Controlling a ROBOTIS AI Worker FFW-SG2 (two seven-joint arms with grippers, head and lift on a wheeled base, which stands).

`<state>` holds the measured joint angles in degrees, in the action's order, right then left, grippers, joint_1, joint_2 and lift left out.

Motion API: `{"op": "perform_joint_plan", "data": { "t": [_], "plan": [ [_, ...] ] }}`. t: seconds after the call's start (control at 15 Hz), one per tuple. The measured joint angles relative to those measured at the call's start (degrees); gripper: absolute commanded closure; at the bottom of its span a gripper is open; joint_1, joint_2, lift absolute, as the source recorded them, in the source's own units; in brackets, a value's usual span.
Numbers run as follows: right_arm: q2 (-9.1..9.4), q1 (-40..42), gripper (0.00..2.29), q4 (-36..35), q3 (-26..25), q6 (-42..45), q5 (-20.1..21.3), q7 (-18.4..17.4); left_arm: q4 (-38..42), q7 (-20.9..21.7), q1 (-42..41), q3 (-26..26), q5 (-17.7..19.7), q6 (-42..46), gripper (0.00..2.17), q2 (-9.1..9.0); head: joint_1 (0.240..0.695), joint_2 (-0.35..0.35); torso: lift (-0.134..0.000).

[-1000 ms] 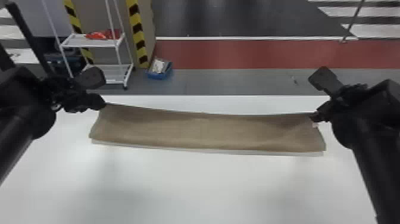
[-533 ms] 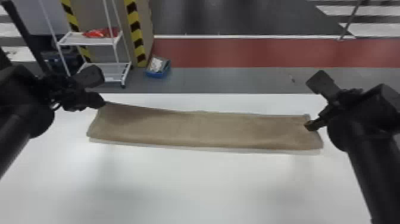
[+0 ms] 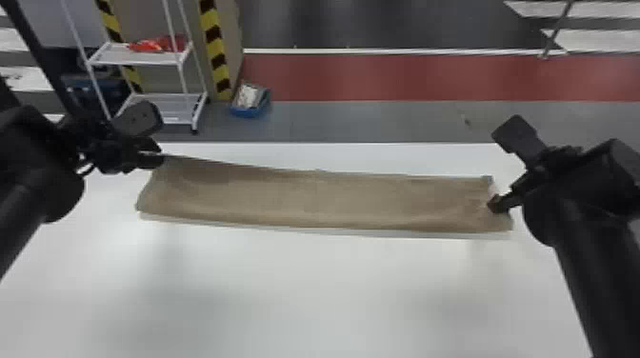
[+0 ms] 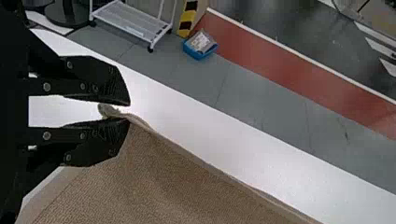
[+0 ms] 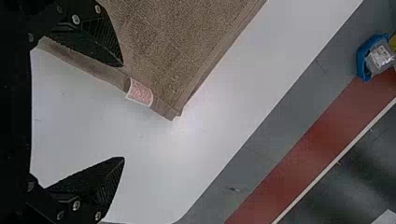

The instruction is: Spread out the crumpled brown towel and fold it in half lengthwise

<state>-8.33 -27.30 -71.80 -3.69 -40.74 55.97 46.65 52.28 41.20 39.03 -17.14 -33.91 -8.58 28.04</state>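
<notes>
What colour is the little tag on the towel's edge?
White with reddish marks. The tag shows best in the right wrist view.

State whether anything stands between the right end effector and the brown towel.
Nothing visible does: in its wrist view, one finger of the right end effector overlaps the brown towel, the other the white table.

The tabletop (image 3: 309, 295) is smooth and white, with a straight far edge and soft grey shadows on its bare near part. On it the brown towel (image 3: 333, 200) lies as a long, narrow strip, roughly lengthwise along that far edge and much nearer to it than to the near part, its left end a little closer to the edge than its right. A small pale tag (image 5: 140, 93) with reddish marks sits on the towel's right end, near the far corner.
</notes>
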Motion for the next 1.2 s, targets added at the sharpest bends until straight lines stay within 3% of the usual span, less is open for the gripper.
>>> {"op": "perform_joint_plan", "data": {
  "t": [0.4,1.2],
  "plan": [
    [0.06,0.6,0.19,-1.1,0.0,-0.8,-0.3,0.3,0.4,-1.7,-0.7,0.6,1.9,0.0,0.06,0.88,0.685,0.015,-0.125],
    [-0.36,-0.6,0.17,-1.1,-0.4,-0.7,-0.8,0.1,1.1,-1.0,-0.8,1.9,3.2,0.2,0.07,2.08,0.67,0.022,-0.125]
  ]
}}
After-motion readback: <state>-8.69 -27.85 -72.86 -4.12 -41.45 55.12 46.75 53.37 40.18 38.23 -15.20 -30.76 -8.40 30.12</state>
